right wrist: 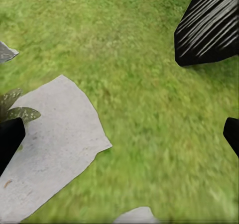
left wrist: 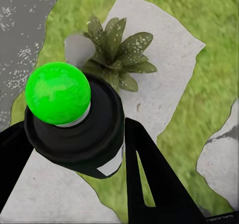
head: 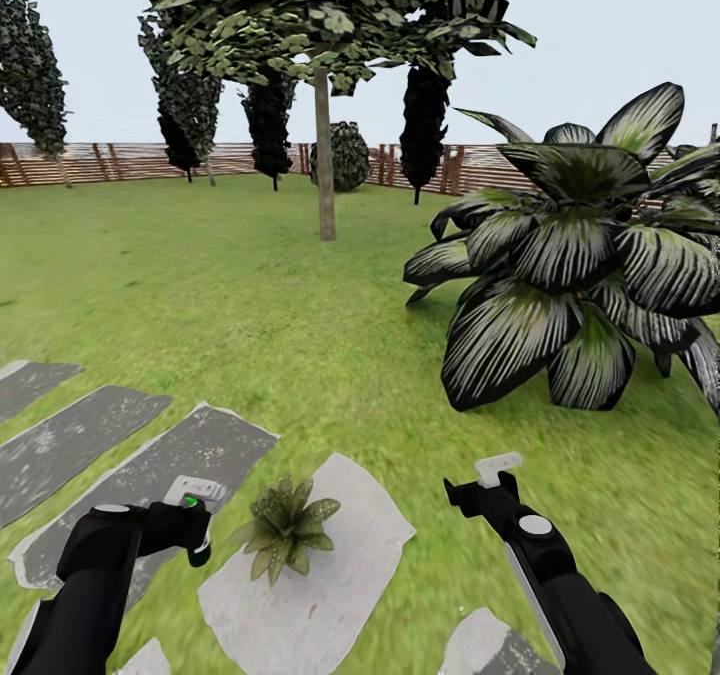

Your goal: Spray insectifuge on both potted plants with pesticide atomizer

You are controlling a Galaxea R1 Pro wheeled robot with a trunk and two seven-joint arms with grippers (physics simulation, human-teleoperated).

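- The left gripper (head: 190, 525) is closed on the pesticide atomizer (head: 189, 502), low at the left of the head view; its bright green top and pale spray head show just above the black fingers.
- In the left wrist view the atomizer (left wrist: 74, 129) sits clamped between the dark fingers (left wrist: 154, 179), its round green cap facing the camera, with a potted plant (left wrist: 115, 52) beyond it.
- That potted plant (head: 285, 525), a low rosette of speckled olive leaves, stands on a pale stepping stone (head: 340, 575) just beside the left gripper.
- The right gripper (head: 490, 485) hangs over the grass to the right of the stone; its fingers stand well apart and hold nothing, as the right wrist view shows with lawn (right wrist: 149, 84) between the tips.
- Dark grey stepping stones (head: 70, 445) run off to the left across the garden lawn (head: 230, 295).
- A big striped-leaf palm (head: 580, 255) spreads at the right, farther out.
- A tree trunk (head: 323, 155) rises mid-lawn.
- A round bush (head: 342, 156) and dark trees stand before the brown slatted fence (head: 110, 160) at the far edge.
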